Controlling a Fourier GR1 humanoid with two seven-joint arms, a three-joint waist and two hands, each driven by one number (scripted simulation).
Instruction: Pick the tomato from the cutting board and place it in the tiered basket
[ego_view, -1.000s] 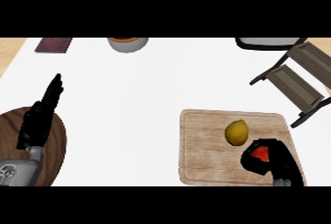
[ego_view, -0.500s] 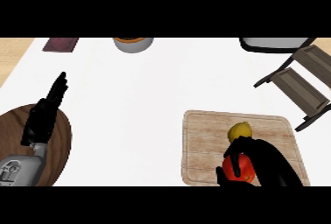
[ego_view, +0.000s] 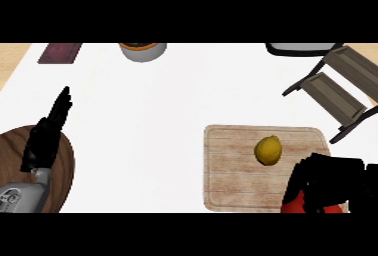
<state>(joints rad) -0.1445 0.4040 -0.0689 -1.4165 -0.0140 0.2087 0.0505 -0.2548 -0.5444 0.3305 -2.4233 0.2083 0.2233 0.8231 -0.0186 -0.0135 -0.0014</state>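
The tomato (ego_view: 301, 204) sits at the cutting board's (ego_view: 229, 170) near right corner, mostly hidden; only a red sliver shows under the right hand (ego_view: 328, 182), whose black fingers curl around it. Whether the tomato touches the wood cannot be told. A yellow lemon (ego_view: 268, 149) lies on the board just beyond the hand. The tiered basket (ego_view: 330, 95) stands past the board's far right corner. Well left of the board, the left hand (ego_view: 46, 140) rests with fingers straight above a round wooden plate (ego_view: 63, 170). Far beyond the board stands a grey bowl (ego_view: 142, 50).
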